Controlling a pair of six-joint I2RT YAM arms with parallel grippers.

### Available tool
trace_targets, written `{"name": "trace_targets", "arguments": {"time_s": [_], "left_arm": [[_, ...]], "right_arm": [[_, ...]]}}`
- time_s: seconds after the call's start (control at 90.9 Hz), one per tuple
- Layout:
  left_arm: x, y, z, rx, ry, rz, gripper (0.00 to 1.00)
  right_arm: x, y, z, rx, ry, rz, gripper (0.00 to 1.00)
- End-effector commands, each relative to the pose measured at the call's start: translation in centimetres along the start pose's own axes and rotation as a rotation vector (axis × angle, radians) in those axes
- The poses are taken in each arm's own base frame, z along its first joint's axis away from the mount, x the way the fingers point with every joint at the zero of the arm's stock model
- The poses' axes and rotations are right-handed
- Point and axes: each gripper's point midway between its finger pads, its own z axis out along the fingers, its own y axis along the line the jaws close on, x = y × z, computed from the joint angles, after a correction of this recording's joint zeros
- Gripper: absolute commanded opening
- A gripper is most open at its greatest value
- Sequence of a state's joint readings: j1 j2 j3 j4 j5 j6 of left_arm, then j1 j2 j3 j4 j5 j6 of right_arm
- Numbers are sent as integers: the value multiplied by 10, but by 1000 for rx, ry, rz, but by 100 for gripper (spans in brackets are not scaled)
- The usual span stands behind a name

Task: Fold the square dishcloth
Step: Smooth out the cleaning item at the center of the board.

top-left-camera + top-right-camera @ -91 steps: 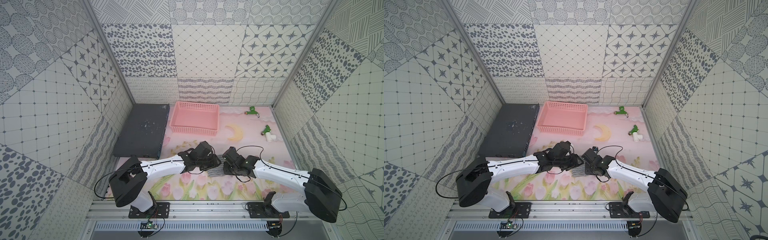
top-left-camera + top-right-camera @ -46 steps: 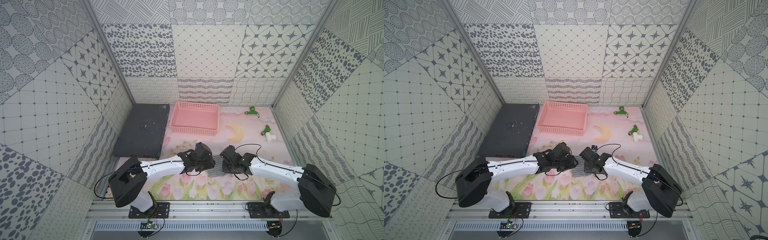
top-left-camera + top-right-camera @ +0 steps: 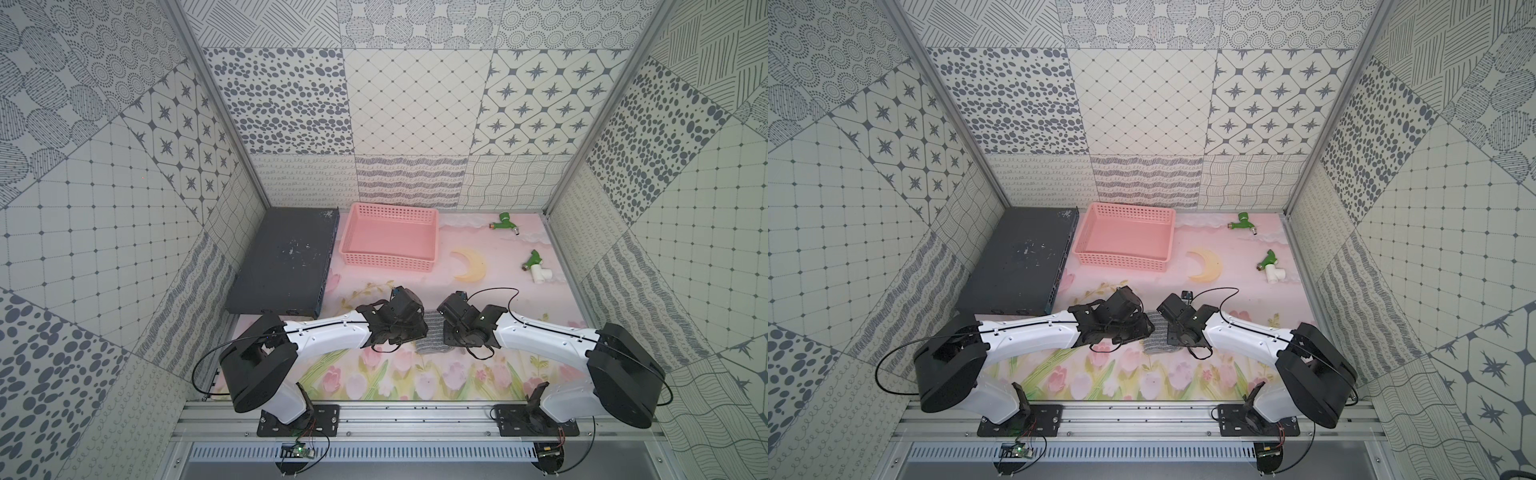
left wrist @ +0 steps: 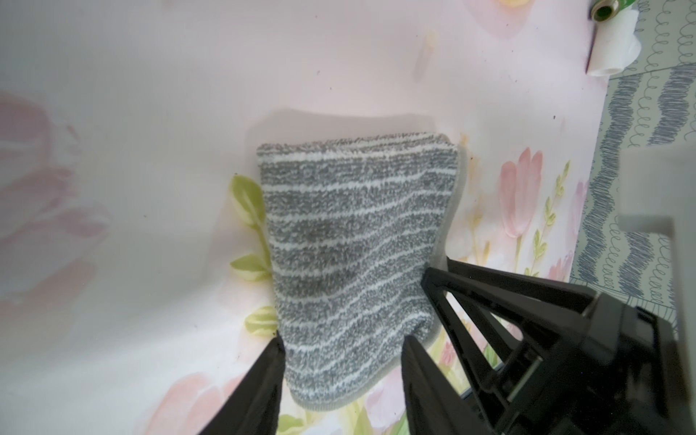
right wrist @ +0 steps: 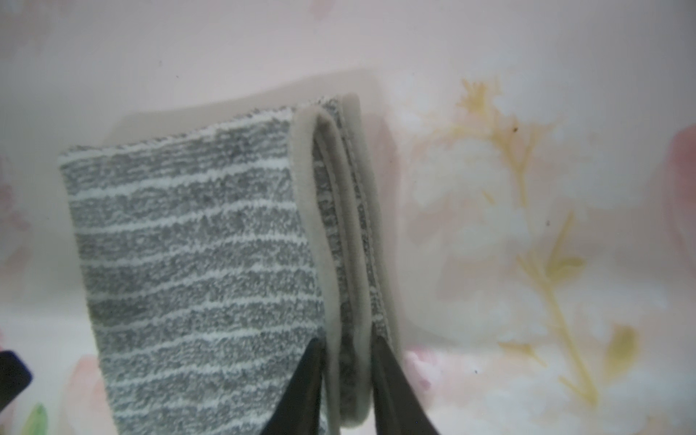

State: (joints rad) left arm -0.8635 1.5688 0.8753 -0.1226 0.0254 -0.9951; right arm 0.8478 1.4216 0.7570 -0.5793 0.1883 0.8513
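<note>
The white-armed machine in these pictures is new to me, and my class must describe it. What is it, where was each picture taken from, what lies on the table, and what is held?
It is a robot with two white arms, the left arm and the right arm, each ending in jaws. Two pictures look down on the whole table; the two close-ups come from cameras on the wrists. On the flowered mat lie a pink basket, a dark flat box, a green tap and a green-and-white fitting. Between the arms is the square dishcloth, grey with pale stripes, already folded. The left arm's jaws are half open above one end; the right arm's jaws pinch its hemmed edges.
</note>
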Motion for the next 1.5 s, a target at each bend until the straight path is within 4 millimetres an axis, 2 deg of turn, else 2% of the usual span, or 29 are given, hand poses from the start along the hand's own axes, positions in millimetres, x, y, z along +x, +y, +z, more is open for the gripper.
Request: {"name": "trace_targets", "arguments": {"time_s": [0.0, 0.055, 0.143, 0.429, 0.671, 0.957, 1.133, 1.298, 1.485], "left_arm": [[-2, 1, 2, -4, 2, 30, 51], [0, -2, 2, 11, 8, 44, 51], [0, -8, 2, 30, 13, 59, 49], [5, -31, 8, 85, 48, 106, 40], [6, -38, 21, 104, 71, 101, 39], [9, -37, 33, 95, 94, 99, 39], [14, -31, 44, 84, 120, 85, 39], [19, -29, 56, 90, 142, 74, 39], [21, -28, 61, 105, 153, 75, 43]], "right_arm": [[-7, 5, 0, -8, -26, -1, 10], [-10, 5, -2, -13, -31, -1, 4], [-15, 8, -7, -31, -43, -2, 2], [-27, 12, -20, -73, -78, 7, 2], [-30, 4, -25, -71, -93, 23, 4], [-21, -14, -13, -31, -55, 46, 9], [-14, -19, -8, -16, -36, 53, 11], [-10, -32, 2, 46, -31, 52, 13], [-9, -39, 8, 78, -20, 49, 18]]}}
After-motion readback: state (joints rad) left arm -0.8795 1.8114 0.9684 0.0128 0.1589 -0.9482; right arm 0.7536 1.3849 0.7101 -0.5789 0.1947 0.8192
